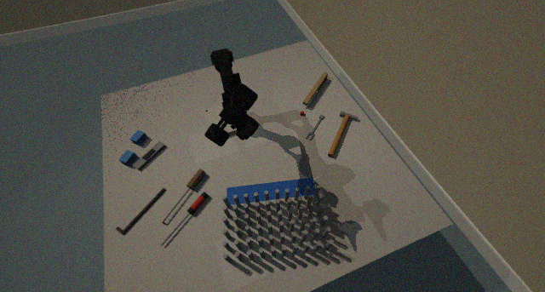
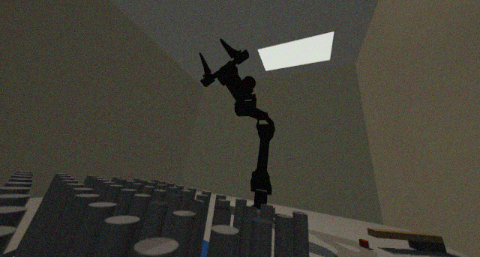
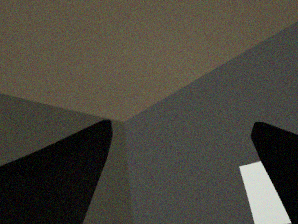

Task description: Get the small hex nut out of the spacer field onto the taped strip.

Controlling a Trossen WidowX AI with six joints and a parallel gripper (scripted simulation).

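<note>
My gripper [image 2: 211, 46] [image 3: 183, 128] is open and empty, raised high above the table with its fingers pointing upward. The metal spacers [image 1: 277, 194] [image 2: 122, 220] stand upright in dense rows. The blue taped strip [image 1: 272, 187] [image 2: 205, 249] runs along the front of them; no nut shows on it. The nut is not visible among the spacers. A dark rod [image 1: 145, 209] with a short bent end lies left of the field. A brown-handled tool [image 1: 196, 180] and a red-handled tool [image 1: 198, 203], both with thin pale shafts, lie between rod and field.
A hammer [image 1: 339, 136], a small wrench [image 1: 315, 128], a wooden bar [image 1: 315, 88] [image 2: 405, 234] and a small red block [image 1: 302, 113] [image 2: 364, 243] lie right of the arm. Two blue blocks [image 1: 138, 137] [image 1: 128, 157] and a grey flat piece [image 1: 151, 154] lie left.
</note>
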